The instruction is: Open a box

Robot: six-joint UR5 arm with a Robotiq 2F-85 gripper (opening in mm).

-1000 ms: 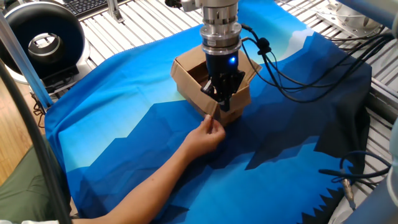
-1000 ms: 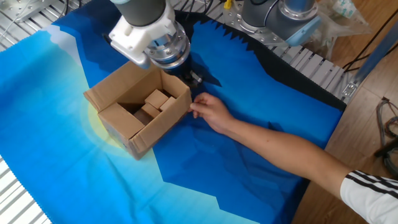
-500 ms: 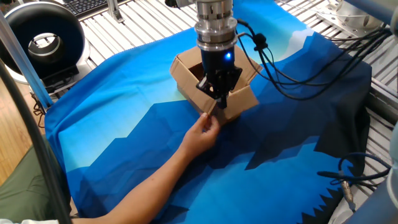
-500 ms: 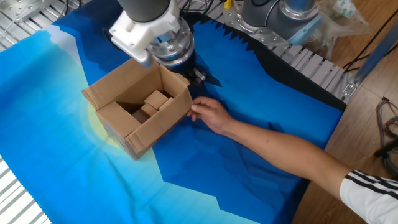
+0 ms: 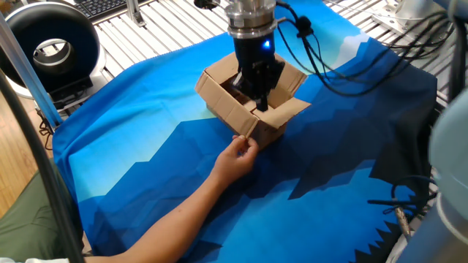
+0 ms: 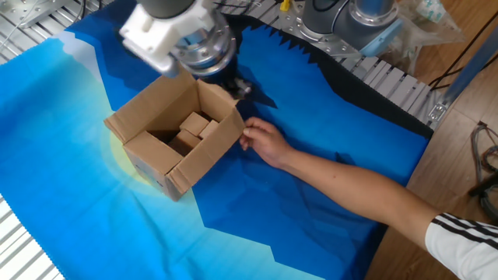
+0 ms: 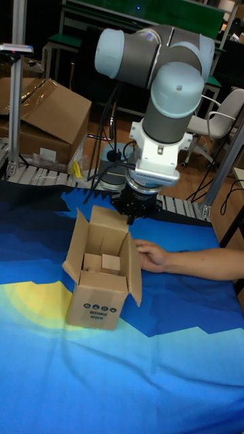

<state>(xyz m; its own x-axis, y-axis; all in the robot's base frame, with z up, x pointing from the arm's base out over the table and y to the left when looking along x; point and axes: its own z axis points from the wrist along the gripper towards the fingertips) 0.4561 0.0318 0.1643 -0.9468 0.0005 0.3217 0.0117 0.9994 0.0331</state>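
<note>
The box (image 5: 221,100) is a small brown carton standing on the blue cloth with its top flaps spread. In the other fixed view the box (image 6: 204,153) shows small cardboard pieces inside. Blue print marks the front of the box (image 7: 99,300) in the tall view. My gripper (image 5: 260,102) slants down at the rim on the person's side, fingers close together on a flap there. From the other side the wrist hides most of the gripper (image 6: 236,87), and the tall view has the gripper (image 7: 132,217) at the top edge of the upright flap. A person's hand (image 5: 238,156) touches the box's near corner.
The person's arm (image 6: 350,187) lies across the cloth from the table edge. Black cables (image 5: 344,73) trail from my wrist. A round black device (image 5: 50,42) stands at the far left. A second robot base (image 6: 366,19) and a big cardboard carton (image 7: 44,122) sit beyond the cloth.
My gripper rose a little at the box's near rim. The flap beside it swung upward and the box turned slightly. The hand stayed at the corner.
</note>
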